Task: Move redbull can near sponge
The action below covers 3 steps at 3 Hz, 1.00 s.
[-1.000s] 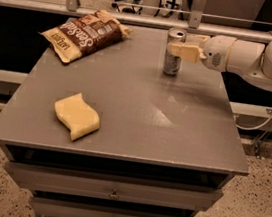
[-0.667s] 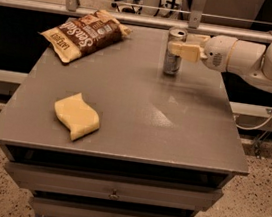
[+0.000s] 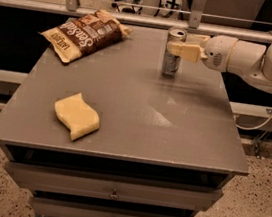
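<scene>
The redbull can [image 3: 171,61] stands upright at the far edge of the table [image 3: 183,132], a little right of centre, and I see my gripper [image 3: 181,42] pinching it around its upper half. One pale finger lies across the front of the can, while the other reaches in behind it near the rim with only its tip hidden by the can itself. The can's top shows a shiny ring, but I cannot tell whether it has been opened, and its dark markings are too faint to read. The white arm [image 3: 249,58] comes in level from the right and is cut off by the frame edge. The sponge [image 3: 77,116] lies flat near the front left of the table, well apart from the can, with bare grey surface between them. A brown chip bag [image 3: 85,33] lies at the far left corner, one end hanging just past the table's edge. It looks sealed, so its contents are out of my sight. Under the tabletop are drawers [image 3: 114,189], all pushed shut. The lowest one is cut off at the bottom of the view.
</scene>
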### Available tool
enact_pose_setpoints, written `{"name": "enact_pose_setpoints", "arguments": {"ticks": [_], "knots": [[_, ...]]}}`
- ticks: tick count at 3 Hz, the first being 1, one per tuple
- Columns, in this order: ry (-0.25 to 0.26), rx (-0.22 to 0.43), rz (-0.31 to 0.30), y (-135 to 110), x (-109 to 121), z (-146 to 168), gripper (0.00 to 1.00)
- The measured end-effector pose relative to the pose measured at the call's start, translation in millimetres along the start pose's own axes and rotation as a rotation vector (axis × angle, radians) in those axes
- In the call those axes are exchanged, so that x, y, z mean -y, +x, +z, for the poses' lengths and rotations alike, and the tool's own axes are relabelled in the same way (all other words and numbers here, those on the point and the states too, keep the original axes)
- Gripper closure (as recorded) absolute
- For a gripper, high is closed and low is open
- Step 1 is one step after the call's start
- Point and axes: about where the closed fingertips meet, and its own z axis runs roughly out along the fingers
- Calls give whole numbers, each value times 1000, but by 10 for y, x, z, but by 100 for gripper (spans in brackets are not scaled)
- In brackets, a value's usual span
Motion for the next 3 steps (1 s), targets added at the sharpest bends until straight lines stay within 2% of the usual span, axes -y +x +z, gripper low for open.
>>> {"name": "enact_pose_setpoints", "arguments": {"ticks": [1, 2, 3], "knots": [[-26, 12, -17, -210, -178, 30, 100], [-73, 15, -13, -398, -559, 27, 100], [-122, -4, 25, -340, -972, 40, 100]]}}
